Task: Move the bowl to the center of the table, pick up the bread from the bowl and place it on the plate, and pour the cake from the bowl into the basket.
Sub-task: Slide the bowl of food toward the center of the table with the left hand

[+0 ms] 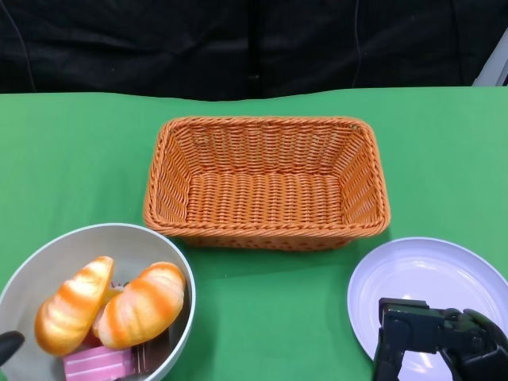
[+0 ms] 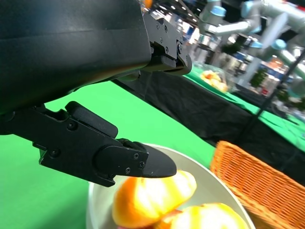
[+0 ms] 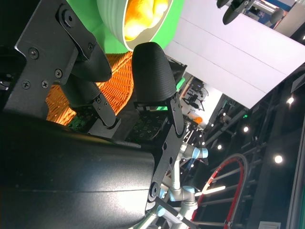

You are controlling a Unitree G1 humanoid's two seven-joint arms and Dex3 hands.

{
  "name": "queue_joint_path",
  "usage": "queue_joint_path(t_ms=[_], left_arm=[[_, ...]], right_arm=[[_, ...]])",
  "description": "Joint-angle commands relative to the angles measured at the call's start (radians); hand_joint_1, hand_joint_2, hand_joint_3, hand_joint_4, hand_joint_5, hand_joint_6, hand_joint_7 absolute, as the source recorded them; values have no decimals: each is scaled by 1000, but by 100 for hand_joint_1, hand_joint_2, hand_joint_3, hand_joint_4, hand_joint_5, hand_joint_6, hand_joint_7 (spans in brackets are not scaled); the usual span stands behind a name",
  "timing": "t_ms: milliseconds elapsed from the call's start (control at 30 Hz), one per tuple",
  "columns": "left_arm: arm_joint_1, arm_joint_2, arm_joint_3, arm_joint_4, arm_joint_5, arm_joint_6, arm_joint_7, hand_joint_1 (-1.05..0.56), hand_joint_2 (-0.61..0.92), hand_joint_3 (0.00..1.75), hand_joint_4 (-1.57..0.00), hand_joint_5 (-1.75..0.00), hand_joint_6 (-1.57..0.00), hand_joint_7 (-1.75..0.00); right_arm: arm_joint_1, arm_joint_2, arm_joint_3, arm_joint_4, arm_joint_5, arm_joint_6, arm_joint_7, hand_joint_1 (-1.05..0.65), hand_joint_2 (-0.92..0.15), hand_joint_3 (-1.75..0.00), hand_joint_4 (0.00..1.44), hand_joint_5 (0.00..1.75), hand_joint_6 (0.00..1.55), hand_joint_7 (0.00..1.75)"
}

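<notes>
A grey bowl (image 1: 48, 262) sits at the table's near left corner. It holds two orange-and-cream bread rolls (image 1: 73, 305) (image 1: 143, 305) and a pink cake slice (image 1: 99, 363). Only a black tip of my left hand (image 1: 9, 345) shows beside the bowl's left rim. In the left wrist view my left hand (image 2: 109, 152) hovers at the bowl (image 2: 205, 164) above a bread roll (image 2: 152, 198), fingers apart and holding nothing. My right hand (image 1: 440, 341) hangs over the near part of the white plate (image 1: 429, 274), empty, with its fingers (image 3: 147, 76) closed.
An empty orange wicker basket (image 1: 266, 123) stands at the middle of the green table, behind bowl and plate. It also shows in the wrist views as the basket (image 2: 248, 176) (image 3: 116, 78). Black cloth backs the table's far edge.
</notes>
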State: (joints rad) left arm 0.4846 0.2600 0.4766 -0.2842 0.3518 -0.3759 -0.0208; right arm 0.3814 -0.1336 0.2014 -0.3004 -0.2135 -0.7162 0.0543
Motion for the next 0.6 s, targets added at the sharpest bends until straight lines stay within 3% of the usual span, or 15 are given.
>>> queue_joint_path(t_ms=[33,267,600], left_arm=[[-8,-2,14,1,5,67,30,-66,92,44,0,-30,-12,-11],[-11,16,-2,-7,-79,224,-38,-68,92,46,0,-37,-14,-12],[-7,26,-9,-17,-90,245,-36,-68,92,46,0,-38,-14,-12]], right_arm=[[11,-2,7,-28,-21,-8,2,19,-10,-175,102,175,93,152],[15,-7,7,-40,-17,3,8,19,-11,-175,102,175,93,152],[16,-8,7,-43,-17,6,9,18,-11,-175,101,175,93,152]])
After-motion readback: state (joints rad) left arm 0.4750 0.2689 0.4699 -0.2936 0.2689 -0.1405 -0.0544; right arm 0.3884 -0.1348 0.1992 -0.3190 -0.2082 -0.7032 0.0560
